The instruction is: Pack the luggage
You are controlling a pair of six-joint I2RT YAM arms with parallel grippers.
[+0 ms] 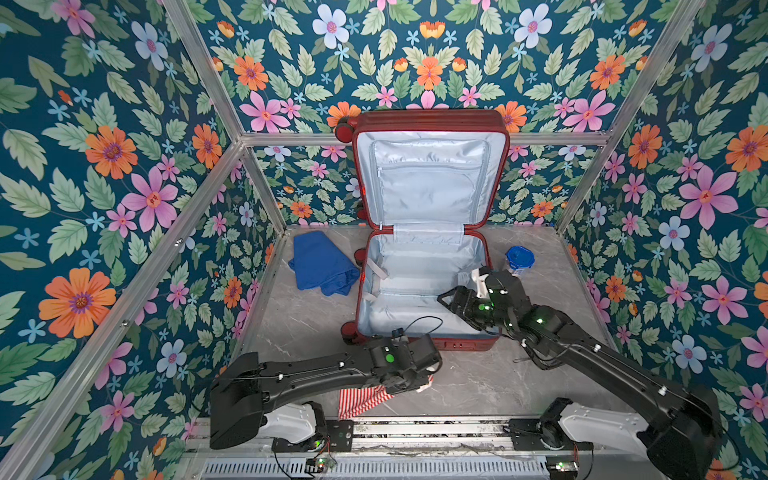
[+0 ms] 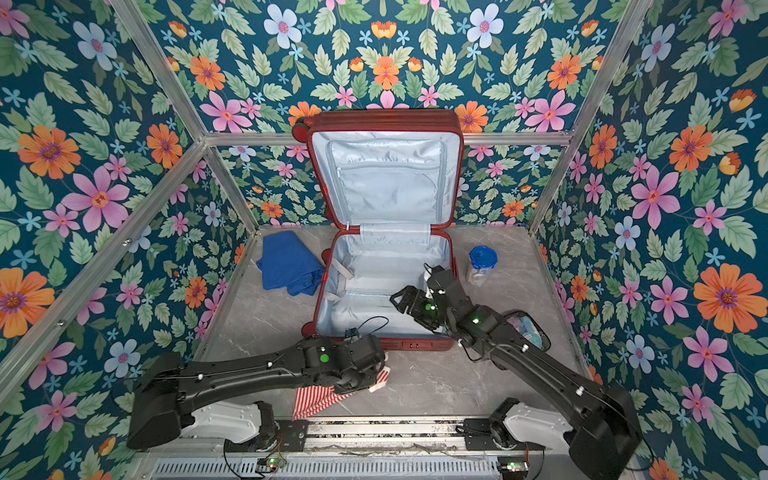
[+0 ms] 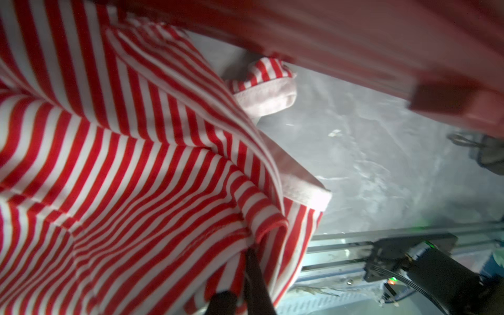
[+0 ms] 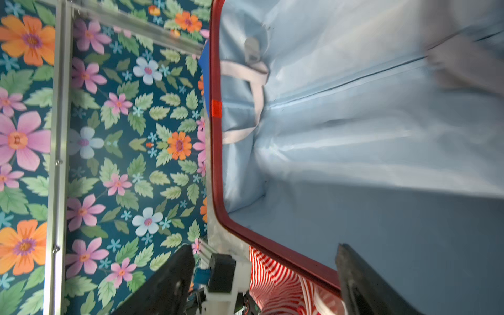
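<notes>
The luggage (image 1: 419,270) (image 2: 382,266) is a dark-red suitcase lying open mid-table, its lid upright against the back wall and its pale blue lining bare. In front of its near edge, my left gripper (image 1: 415,382) (image 2: 365,380) (image 3: 245,272) is shut on a red-and-white striped garment (image 1: 361,401) (image 2: 316,401) (image 3: 122,163), which hangs from it to the table. My right gripper (image 1: 449,300) (image 2: 401,300) (image 4: 263,247) hovers open over the right side of the suitcase's lower half, holding nothing. Its wrist view shows the lining, the red rim and the striped garment (image 4: 275,278) beyond.
A folded blue cloth (image 1: 322,264) (image 2: 289,262) lies left of the suitcase. A clear jar with a blue lid (image 1: 519,259) (image 2: 482,259) stands to its right. A dark-rimmed pouch (image 2: 530,328) lies partly under the right arm. Floral walls and aluminium posts enclose the table.
</notes>
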